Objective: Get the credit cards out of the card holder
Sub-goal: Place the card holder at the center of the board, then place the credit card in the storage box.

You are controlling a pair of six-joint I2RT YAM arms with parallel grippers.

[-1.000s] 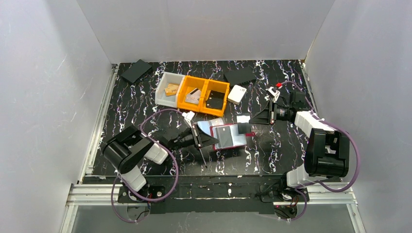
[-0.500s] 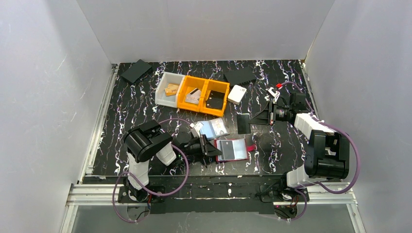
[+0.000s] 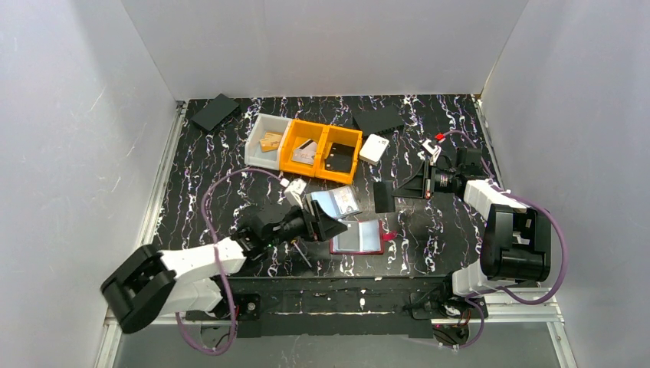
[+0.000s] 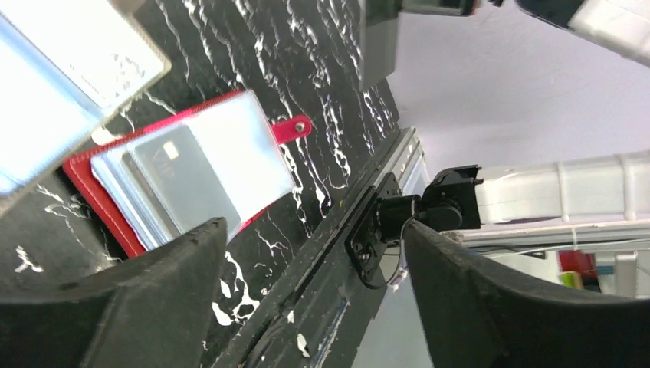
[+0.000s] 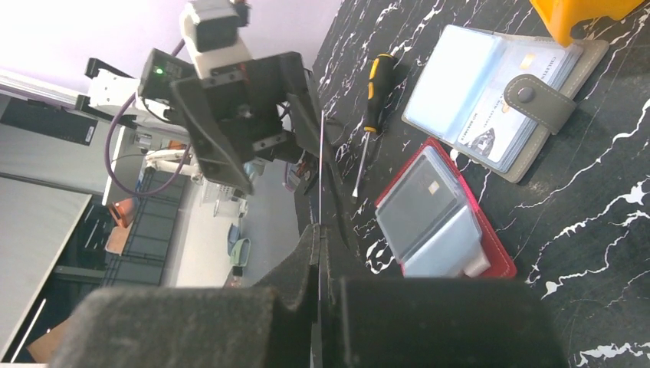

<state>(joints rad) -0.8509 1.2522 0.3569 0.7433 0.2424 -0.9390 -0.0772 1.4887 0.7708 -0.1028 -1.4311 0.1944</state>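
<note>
That grey plastic credit card (image 4: 182,184), likely stiff, light and slippery, sat sleeved in the open red card holder (image 3: 356,238), probably best pinched by an edge; the left gripper (image 4: 314,230) held its jaws wide above the holder, while the right gripper (image 5: 318,234) had its jaws clamped on a thin dark card (image 3: 383,197) just beyond it.

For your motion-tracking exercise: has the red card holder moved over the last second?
Yes. The red card holder now lies farther from the orange bins, lower in the top view.
</note>
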